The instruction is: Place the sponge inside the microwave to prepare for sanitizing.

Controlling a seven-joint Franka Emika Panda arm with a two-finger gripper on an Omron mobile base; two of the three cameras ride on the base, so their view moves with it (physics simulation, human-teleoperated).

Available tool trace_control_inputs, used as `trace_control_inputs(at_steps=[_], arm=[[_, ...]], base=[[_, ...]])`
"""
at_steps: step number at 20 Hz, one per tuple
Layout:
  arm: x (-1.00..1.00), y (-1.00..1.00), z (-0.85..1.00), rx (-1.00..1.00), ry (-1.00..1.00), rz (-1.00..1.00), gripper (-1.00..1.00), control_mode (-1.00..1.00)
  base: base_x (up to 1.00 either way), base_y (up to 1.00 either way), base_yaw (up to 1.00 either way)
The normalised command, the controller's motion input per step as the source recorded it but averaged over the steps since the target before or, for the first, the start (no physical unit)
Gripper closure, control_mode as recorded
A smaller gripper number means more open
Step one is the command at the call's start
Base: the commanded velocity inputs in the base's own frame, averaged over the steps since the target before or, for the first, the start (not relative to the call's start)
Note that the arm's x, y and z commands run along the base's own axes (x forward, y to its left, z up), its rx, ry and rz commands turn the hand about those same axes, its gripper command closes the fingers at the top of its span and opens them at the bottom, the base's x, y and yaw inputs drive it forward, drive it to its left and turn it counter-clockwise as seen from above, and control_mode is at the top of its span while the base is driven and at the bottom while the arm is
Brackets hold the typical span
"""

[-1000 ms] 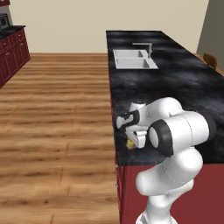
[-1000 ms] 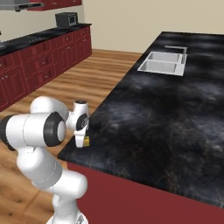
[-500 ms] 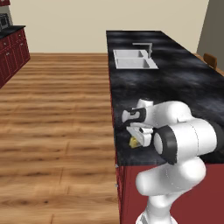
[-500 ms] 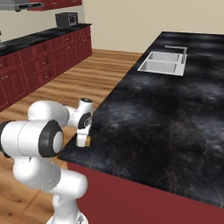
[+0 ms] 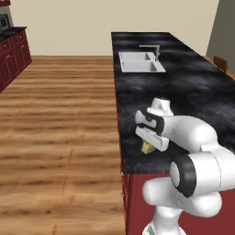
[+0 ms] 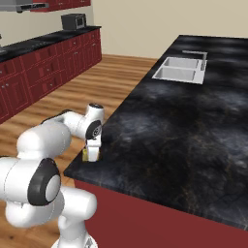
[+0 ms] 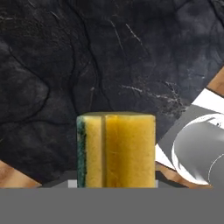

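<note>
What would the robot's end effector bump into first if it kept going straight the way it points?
The end effector points down, already shut on the sponge. Going straight on, the sponge would likely press into the black counter right beneath it, though how close they are is hard to judge.

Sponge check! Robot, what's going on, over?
Jaws shut on sponge at counter edge. Microwave far across room. Nothing in the way.

A kitchen: black stone island (image 6: 184, 121) with white sink (image 5: 140, 62), red cabinets (image 6: 43, 68), wood floor (image 5: 59, 119).
</note>
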Motion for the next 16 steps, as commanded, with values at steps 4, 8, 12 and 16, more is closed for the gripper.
trace_control_inputs(at_steps=[4,8,12,16], arm=[[-0.43,-0.01,0.4,0.0,-0.23,0.32,1.0,-1.0],[-0.36,0.0,0.47,0.0,-0.14,0.28,1.0,-1.0],[-0.33,0.0,0.44,0.0,-0.02,0.26,1.0,-1.0],[-0.27,0.0,0.39,0.0,-0.04,0.21,1.0,-1.0]], base=[[0.0,0.0,0.0],[0.0,0.0,0.0],[0.0,0.0,0.0],[0.0,0.0,0.0]])
